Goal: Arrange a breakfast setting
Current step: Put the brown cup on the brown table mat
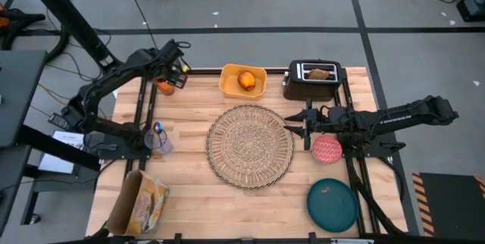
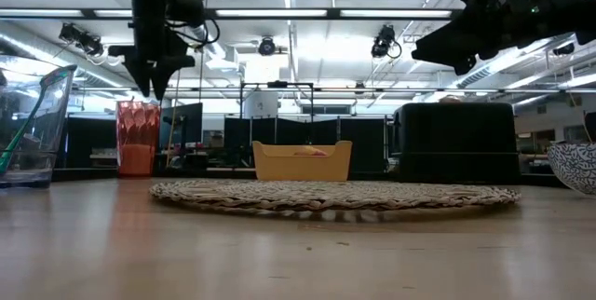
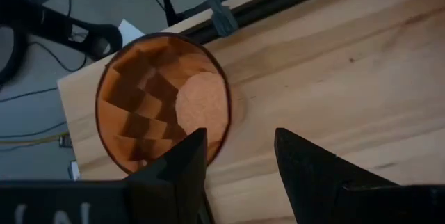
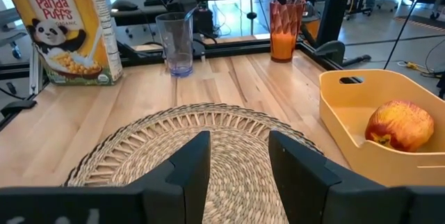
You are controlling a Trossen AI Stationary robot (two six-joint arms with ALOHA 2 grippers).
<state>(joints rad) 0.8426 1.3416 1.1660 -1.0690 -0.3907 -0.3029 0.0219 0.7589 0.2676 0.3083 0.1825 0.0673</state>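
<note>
My left gripper (image 3: 236, 165) hung over the table's far left corner, right above the orange cup (image 1: 167, 83), fingers apart w/ nothing between them; one fingertip sat over the cup's rim, the other over bare wood. From the low cam it (image 2: 152, 81) was clearly above the cup (image 2: 138, 138), not touching.

My right gripper (image 4: 238, 156) was at the right edge of the straw mat (image 1: 250, 145), pointing across it, fingers apart & empty, raised off the table.

Mat lay mid-table, nothing on it. Pink bowl (image 1: 327, 150) sat just right of the mat, under my right arm. Teal plate (image 1: 332, 204) was at the near right corner, apart from the mat. Fruit (image 1: 247, 80) was in the yellow tray (image 1: 230, 86) at the far edge, behind the mat. Toast (image 1: 319, 73) was in the black toaster (image 1: 292, 86), right of the tray. Spoon (image 1: 158, 130) stood in a clear glass (image 1: 158, 142) left of the mat. Cereal box (image 1: 138, 203) stood at the near left corner.
</note>
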